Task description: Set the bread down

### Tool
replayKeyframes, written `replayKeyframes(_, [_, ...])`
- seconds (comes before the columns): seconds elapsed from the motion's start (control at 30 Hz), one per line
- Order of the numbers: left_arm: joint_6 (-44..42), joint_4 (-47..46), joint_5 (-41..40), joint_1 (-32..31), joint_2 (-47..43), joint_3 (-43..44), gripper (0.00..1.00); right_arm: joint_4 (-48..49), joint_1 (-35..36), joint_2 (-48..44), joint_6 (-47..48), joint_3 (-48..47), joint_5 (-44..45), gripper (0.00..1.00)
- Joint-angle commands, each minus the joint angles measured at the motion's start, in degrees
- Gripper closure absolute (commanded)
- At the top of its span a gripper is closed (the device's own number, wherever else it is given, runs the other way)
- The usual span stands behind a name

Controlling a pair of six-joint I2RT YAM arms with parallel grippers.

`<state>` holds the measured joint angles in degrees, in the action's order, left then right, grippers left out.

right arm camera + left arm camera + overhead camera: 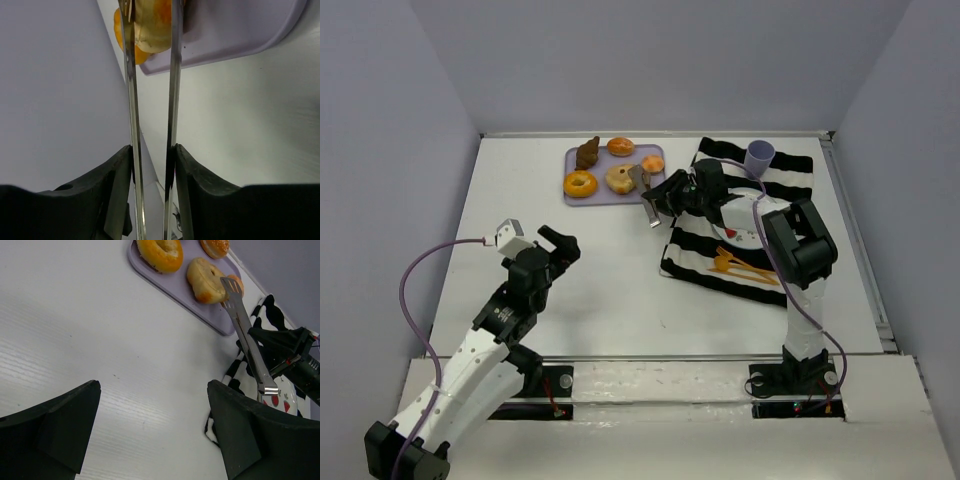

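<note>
The bread [620, 178] is a pale tan round piece lying on the purple tray [603, 165]. My right gripper [665, 195] is shut on a pair of metal tongs [642, 188]. In the right wrist view the two tong arms [131, 100] run up from my right gripper [152, 150] and cross in front of the bread [152, 22]. The left wrist view shows the tongs [247, 340] with their tip over the bread [205, 280]. My left gripper [560, 243] hovers open over bare table with nothing between its fingers [70, 415].
On the tray are also an orange ring doughnut [580, 184], two small orange buns [621, 146], and a brown pastry [587, 153]. A black-and-white striped cloth [690, 255] to the right carries a white plate [740, 215], a purple cup [759, 155] and orange utensils [745, 265].
</note>
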<state>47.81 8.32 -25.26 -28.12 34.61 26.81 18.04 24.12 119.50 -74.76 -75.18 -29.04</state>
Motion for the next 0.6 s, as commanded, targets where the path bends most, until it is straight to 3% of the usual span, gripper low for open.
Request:
replayKeyframes(0.0, [-0.7, -2.8, -1.2, -0.1, -0.2, -0.5, 0.01, 5.3, 0.4, -0.9, -1.4, -3.2, -3.7, 0.63])
replayKeyframes(0.03, [-0.7, -2.8, -1.2, -0.1, -0.2, -0.5, 0.01, 5.5, 0.4, -0.9, -1.4, -3.1, -3.7, 0.68])
replayKeyframes(0.07, [-0.7, -2.8, -1.1, -0.1, -0.2, -0.5, 0.01, 5.7, 0.4, -0.9, -1.4, -3.0, -3.7, 0.78])
replayKeyframes(0.17, [-0.7, -2.8, -1.2, -0.1, -0.4, -0.5, 0.01, 7.2, 0.4, -1.6, -1.6, -2.2, -4.4, 0.92])
replayKeyframes(0.57, [-0.5, -1.7, -1.2, -0.1, -3.4, -0.7, 0.01, 7.7, -0.1, -15.6, 6.3, 3.5, -0.9, 0.93])
